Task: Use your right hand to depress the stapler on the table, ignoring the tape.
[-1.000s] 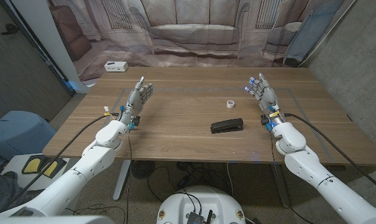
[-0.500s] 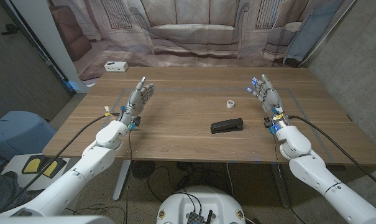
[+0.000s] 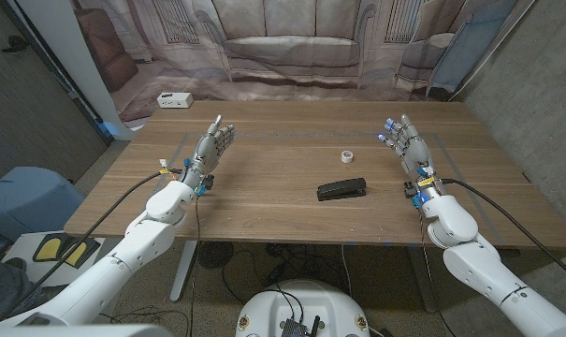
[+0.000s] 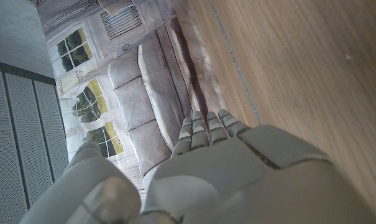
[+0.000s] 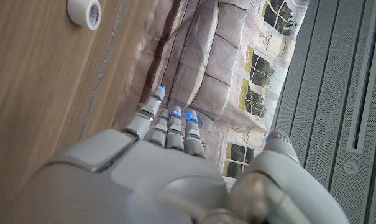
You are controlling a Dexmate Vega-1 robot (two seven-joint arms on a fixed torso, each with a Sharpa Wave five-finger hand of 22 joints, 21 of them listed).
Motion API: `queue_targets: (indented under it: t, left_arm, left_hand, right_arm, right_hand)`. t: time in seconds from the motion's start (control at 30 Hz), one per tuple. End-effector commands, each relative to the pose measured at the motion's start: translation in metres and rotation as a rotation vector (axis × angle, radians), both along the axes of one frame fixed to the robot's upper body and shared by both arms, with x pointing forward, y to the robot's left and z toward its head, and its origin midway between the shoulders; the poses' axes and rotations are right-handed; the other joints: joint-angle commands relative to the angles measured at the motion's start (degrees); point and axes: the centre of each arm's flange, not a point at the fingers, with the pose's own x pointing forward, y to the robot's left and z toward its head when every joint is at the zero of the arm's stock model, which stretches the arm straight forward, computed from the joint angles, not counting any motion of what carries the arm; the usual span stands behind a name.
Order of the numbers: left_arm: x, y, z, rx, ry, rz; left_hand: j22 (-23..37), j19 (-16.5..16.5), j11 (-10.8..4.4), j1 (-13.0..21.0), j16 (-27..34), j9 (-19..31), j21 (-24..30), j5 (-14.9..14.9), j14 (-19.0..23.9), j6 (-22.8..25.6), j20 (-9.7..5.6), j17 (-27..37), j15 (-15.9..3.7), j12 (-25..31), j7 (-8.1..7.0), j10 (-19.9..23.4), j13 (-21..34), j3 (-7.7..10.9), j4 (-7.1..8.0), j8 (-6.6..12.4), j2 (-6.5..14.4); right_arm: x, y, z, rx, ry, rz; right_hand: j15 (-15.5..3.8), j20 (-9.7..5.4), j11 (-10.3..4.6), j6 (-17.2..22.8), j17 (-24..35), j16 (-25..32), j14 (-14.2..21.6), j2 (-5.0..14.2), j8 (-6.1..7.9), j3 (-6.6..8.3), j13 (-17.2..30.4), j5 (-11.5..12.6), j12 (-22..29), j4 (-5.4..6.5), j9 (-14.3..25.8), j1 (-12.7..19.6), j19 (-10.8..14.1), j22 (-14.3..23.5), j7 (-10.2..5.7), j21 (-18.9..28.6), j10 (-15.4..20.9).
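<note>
A black stapler (image 3: 342, 189) lies near the middle of the wooden table (image 3: 264, 201), slightly right of centre. A small white roll of tape (image 3: 348, 156) (image 5: 87, 12) sits just beyond it. My right hand (image 3: 407, 150) (image 5: 169, 168) stands on its edge at the table's right side, fingers stretched out and apart, holding nothing, well to the right of the stapler. My left hand (image 3: 208, 151) (image 4: 219, 168) is raised the same way at the table's left side, fingers extended, holding nothing.
A white power strip (image 3: 175, 100) lies at the table's far left corner. A printed backdrop of a sofa (image 3: 292, 47) hangs behind the table. Cables run along both forearms.
My right hand has drifted a little to the right and toward the near edge, away from the stapler. The left hand, stapler and tape have stayed put.
</note>
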Motion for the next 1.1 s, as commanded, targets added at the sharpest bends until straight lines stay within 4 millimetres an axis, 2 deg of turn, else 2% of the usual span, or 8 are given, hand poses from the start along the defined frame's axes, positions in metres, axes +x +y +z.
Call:
queue_targets:
  t: [0.03, 0.6, 1.1]
  left_arm:
    - [0.003, 0.000, 0.002, -0.004, -0.008, -0.014]
    - [0.002, 0.003, 0.003, 0.002, -0.004, -0.014]
    - [0.005, -0.007, 0.009, 0.020, -0.002, -0.027]
  left_hand:
    - [0.2, 0.1, -0.16, 0.7, 0.4, 0.1, 0.3, -0.3, 0.6, 0.5, 0.21, 0.3, 0.07, 0.3, 0.10, 0.6, 0.0, 0.32, -0.22, 0.36, -0.1]
    - [0.2, 0.1, -0.03, 1.1, 0.3, 0.2, 0.3, -0.5, 0.6, 0.7, 0.24, 0.3, 0.05, 0.3, 0.06, 0.7, 0.0, 0.49, -0.48, 0.36, 0.2]
    - [0.2, 0.0, -0.23, 1.4, 0.3, 0.2, 0.3, -0.8, 0.7, 0.8, 0.27, 0.3, -0.02, 0.3, -0.02, 0.7, -0.1, 0.65, -0.74, 0.34, 0.5]
  right_arm:
    - [-0.016, -0.002, -0.009, 0.014, -0.003, -0.028]
    - [-0.029, -0.001, -0.016, 0.023, -0.006, -0.034]
    - [-0.046, -0.007, -0.028, 0.037, -0.012, -0.061]
  right_hand:
    - [-0.27, 0.21, -0.16, 0.8, 0.2, 0.7, 1.8, 0.52, 0.15, 0.15, 0.1, 0.0, 0.3, -0.29, 0.1, -0.1, 1.2, 0.2, -0.27, 0.5, 1.4]
    - [-0.23, 0.08, -0.15, 1.1, 0.1, 0.6, 2.0, 0.70, 0.10, 0.23, 0.1, 0.0, 0.2, -0.46, 0.1, 0.0, 1.6, 0.2, -0.33, 0.5, 1.7]
    - [0.30, 0.73, 0.03, 0.9, 0.2, 0.9, 3.2, 0.86, -0.13, 0.19, 0.1, -0.1, 0.2, -0.45, 0.0, -0.1, 1.9, 0.2, -0.35, 0.5, 2.1]
